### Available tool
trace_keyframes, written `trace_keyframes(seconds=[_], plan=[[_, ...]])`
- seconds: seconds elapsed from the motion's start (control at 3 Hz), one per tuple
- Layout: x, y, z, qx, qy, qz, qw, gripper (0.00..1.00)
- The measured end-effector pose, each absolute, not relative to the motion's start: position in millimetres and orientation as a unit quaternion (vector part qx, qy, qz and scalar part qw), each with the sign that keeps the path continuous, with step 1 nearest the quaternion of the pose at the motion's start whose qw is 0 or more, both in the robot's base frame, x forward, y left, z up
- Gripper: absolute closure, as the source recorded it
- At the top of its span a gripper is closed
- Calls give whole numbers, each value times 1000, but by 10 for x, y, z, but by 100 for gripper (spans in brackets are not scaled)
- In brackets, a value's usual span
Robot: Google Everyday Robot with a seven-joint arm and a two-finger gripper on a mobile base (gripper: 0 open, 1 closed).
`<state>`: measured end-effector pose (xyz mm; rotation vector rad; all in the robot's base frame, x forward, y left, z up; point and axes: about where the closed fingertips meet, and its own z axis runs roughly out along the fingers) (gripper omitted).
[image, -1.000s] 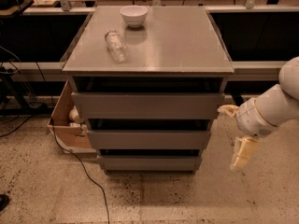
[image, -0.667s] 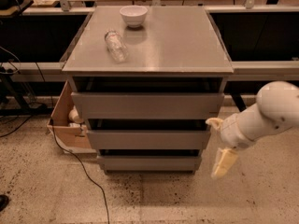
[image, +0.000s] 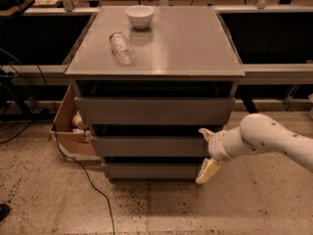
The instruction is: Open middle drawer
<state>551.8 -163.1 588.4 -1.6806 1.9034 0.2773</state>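
Observation:
The grey cabinet (image: 156,67) stands in the middle of the camera view with three drawers. The middle drawer (image: 146,146) has a flat grey handleless front and sits pushed in, between the taller top drawer (image: 154,110) and the slim bottom drawer (image: 151,170). My gripper (image: 205,153) is at the right end of the middle drawer's front. One cream finger (image: 204,133) is at the drawer's upper right corner and the other (image: 207,172) hangs below, by the bottom drawer. The fingers are spread apart and hold nothing. My white arm (image: 266,138) comes in from the right.
A white bowl (image: 140,15) and a clear plastic bottle (image: 121,47) lying on its side sit on the cabinet top. A cardboard box (image: 68,131) stands on the floor at the cabinet's left, with a black cable (image: 83,175) trailing over the speckled floor. Dark benches flank the cabinet.
My arm has swung left and clearly lower, bringing the gripper from beside the cabinet's right side up to the right end of the middle drawer's front. The drawers have not moved.

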Motion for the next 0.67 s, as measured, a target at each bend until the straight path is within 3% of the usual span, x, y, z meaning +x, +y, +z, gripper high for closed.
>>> trace_keyframes(seconds=[0.33,0.67], plan=[[6126,-1065,5172,-640,680,86,348,0],[6133,-1053,5133,-638,680,87,349,0]])
